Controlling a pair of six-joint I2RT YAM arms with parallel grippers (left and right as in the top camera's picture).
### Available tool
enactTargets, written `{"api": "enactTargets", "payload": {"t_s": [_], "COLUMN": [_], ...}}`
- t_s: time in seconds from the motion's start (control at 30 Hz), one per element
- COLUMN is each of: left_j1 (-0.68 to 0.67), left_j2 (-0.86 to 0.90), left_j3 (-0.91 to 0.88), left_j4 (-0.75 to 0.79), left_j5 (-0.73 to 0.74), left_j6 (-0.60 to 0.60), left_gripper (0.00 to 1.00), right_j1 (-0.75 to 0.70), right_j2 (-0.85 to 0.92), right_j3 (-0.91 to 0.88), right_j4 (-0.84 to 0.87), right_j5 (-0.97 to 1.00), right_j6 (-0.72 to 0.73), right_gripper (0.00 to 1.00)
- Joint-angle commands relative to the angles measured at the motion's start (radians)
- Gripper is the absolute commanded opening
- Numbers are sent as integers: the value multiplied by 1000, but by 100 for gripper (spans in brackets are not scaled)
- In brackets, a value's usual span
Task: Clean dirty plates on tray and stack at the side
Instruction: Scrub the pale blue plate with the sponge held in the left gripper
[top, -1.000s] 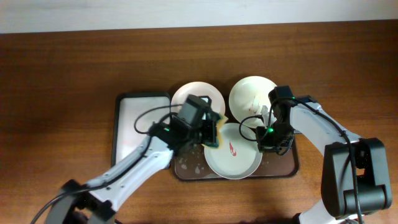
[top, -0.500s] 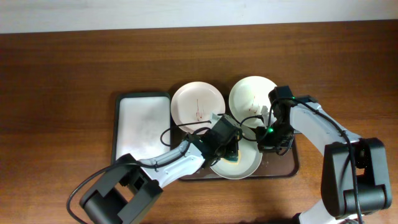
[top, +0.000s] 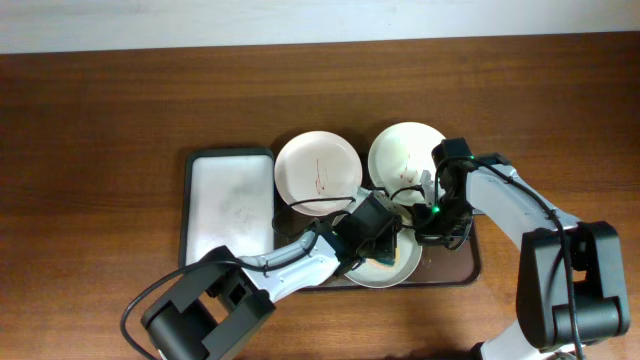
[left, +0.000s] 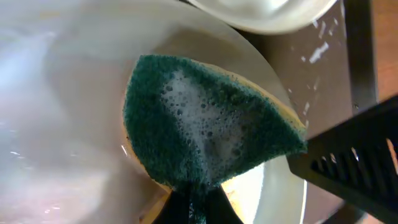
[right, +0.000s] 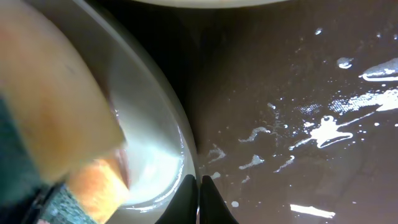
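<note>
Three plates lie on the dark tray (top: 462, 262). A white plate (top: 318, 168) with a thin red smear is at the back left and a second plate (top: 405, 152) at the back right. My left gripper (top: 383, 243) hangs over the front plate (top: 385, 279). It is shut on a soapy green and yellow sponge (left: 205, 124) pressed flat on that plate (left: 74, 93). My right gripper (right: 198, 198) is shut on the same plate's right rim (right: 180, 134), one finger inside and one over the foam-flecked tray (right: 298, 74). The front plate's centre is hidden.
A smaller white rectangular tray (top: 228, 205) lies left of the dark tray, touching it. Bare wooden table (top: 100, 150) surrounds both. The two arms come close together over the front plate.
My left gripper has lowered the sponge from above the front plate's left edge onto its centre, covering the red smear there. The right arm has not moved.
</note>
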Motion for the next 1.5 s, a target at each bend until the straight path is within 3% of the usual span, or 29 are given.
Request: {"api": "enactTargets", "payload": {"t_s": [0.0,0.13,0.23,0.33,0.4,0.57,0.73,0.8,0.93,1.03,1.27,1.33,1.37,1.4,1.47], "left_j1": [-18,7,50,74,78,69,11,5,19,70,163,164,164,164,175], "left_j2": [33,33,33,33,33,33,33,33,33,33,-17,-123,-175,-224,-311], "left_j3": [1,1,1,1,1,1,1,1,1,1,1,1,1,1,1], "left_j4": [-65,-16,-2,-104,-180,-237,-117,-81,-101,-106,-193,-234,-257,-288,-377], "left_j5": [-16,-219,-233,-230,-158,208,269,252,-17,-125,-127,-13,21,16,-89], "left_j6": [43,42,42,-4,-45,-43,29,29,27,28,77,156,171,176,182], "left_gripper": [0,0,0,0,0,0,0,0,0,0,0,0,0,0,0], "right_j1": [7,7,7,7,7,7,7,7,7,7,7,7,7,7,7], "right_j2": [8,8,8,8,8,8,8,7,8,8,8,8,8,8,8], "right_j3": [-9,-9,-9,-9,-9,-9,-9,-9,-9,-9,-9,-9,-9,-9,-9], "right_j4": [-1,-1,-2,-3,-4,-4,-4,-4,-4,-7,-11,-16,-16,-14,-6], "right_j5": [-21,-21,-21,-21,-21,-21,-21,-21,-21,-21,-20,-17,-17,-17,-18], "right_j6": [7,7,7,6,6,6,6,6,6,6,6,6,6,6,6], "right_gripper": [4,4,4,4,4,4,4,4,4,4,4,4,6,19,27]}}
